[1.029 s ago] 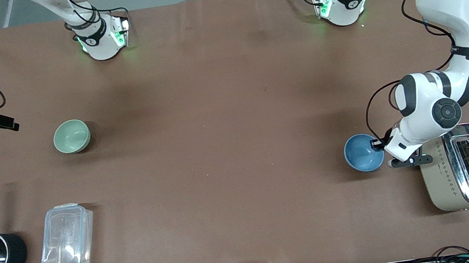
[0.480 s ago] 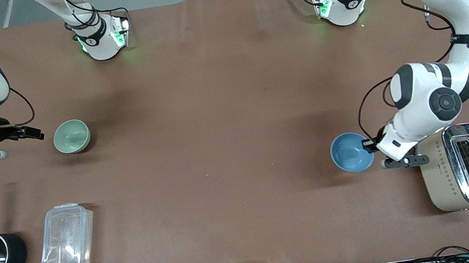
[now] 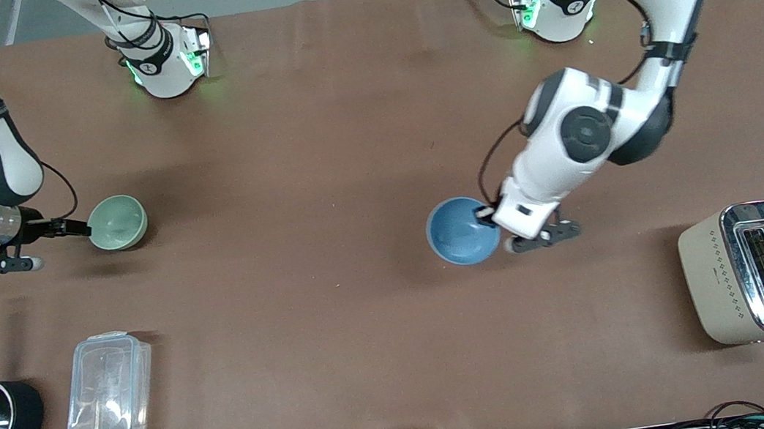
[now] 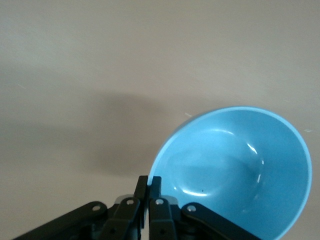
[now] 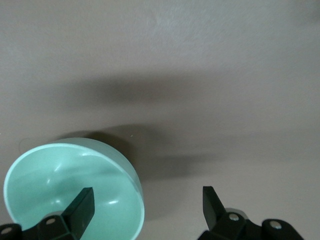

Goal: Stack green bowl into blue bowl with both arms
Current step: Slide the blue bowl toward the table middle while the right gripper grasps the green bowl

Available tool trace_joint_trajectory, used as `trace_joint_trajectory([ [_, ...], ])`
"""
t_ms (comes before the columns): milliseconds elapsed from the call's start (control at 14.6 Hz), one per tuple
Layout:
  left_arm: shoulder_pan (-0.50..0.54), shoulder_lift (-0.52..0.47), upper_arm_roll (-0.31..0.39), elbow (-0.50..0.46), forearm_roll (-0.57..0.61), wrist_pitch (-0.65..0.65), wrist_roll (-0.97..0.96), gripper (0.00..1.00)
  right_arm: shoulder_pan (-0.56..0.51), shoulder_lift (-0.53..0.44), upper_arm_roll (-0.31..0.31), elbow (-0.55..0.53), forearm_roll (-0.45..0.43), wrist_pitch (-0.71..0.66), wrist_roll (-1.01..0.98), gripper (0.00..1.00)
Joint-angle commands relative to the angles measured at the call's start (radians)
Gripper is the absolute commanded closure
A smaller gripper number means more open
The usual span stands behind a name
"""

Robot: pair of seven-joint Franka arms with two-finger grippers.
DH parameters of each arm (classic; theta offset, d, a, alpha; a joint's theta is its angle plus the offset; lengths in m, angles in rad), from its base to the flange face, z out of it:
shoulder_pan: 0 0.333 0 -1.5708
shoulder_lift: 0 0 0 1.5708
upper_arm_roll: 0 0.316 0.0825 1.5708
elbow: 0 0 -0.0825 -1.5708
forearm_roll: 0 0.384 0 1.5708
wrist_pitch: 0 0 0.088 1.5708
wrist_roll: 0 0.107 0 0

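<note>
- Right gripper [image 3: 82,226] spread wide astride green bowl's [image 3: 118,222] rim, one finger inside, nothing pinched yet; bowl on table at right arm's end.
- Left gripper [image 3: 487,216] clamped on blue bowl's [image 3: 459,231] rim, tilted, mid-table, well apart from green.

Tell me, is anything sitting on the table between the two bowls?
No. In the front view, only bare brown tabletop lies between the green bowl and the blue bowl.

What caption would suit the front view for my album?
Left gripper carries the blue bowl by its rim; open right gripper straddles the green bowl's rim.
</note>
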Motion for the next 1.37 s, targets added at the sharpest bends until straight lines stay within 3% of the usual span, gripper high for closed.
trace_joint_trajectory([
  [0,-0.089,0.076,0.005,0.088,0.009,-0.004,-0.130,1.00,-0.008,-0.010,0.012,-0.071,0.045,0.065,-0.016,0.07],
  [69,-0.118,0.095,0.006,0.106,0.009,-0.001,-0.161,1.00,-0.008,-0.004,0.012,-0.072,0.045,0.067,-0.016,0.12],
  [206,-0.178,0.133,0.011,0.129,0.012,0.016,-0.210,1.00,-0.007,0.000,0.012,-0.072,0.045,0.067,-0.016,0.35],
  [343,-0.218,0.171,0.012,0.132,0.032,0.079,-0.272,1.00,-0.005,0.004,0.014,-0.073,0.046,0.064,-0.014,0.51],
  [617,-0.281,0.243,0.012,0.134,0.056,0.166,-0.290,1.00,-0.001,0.023,0.017,-0.085,0.077,0.064,-0.014,0.56],
  [891,-0.301,0.291,0.014,0.132,0.065,0.191,-0.290,0.97,0.013,0.021,0.017,-0.084,0.088,0.062,-0.014,0.89],
  [1097,-0.318,0.320,0.015,0.132,0.067,0.243,-0.289,0.91,0.013,0.021,0.017,-0.081,0.088,0.058,-0.011,0.94],
  [1166,-0.318,0.317,0.024,0.134,0.068,0.243,-0.289,0.80,0.013,0.020,0.018,-0.081,0.088,0.054,-0.008,0.94],
  [1303,-0.316,0.307,0.037,0.135,0.071,0.241,-0.289,0.31,0.027,0.012,0.018,-0.076,0.088,0.038,0.000,0.94],
])
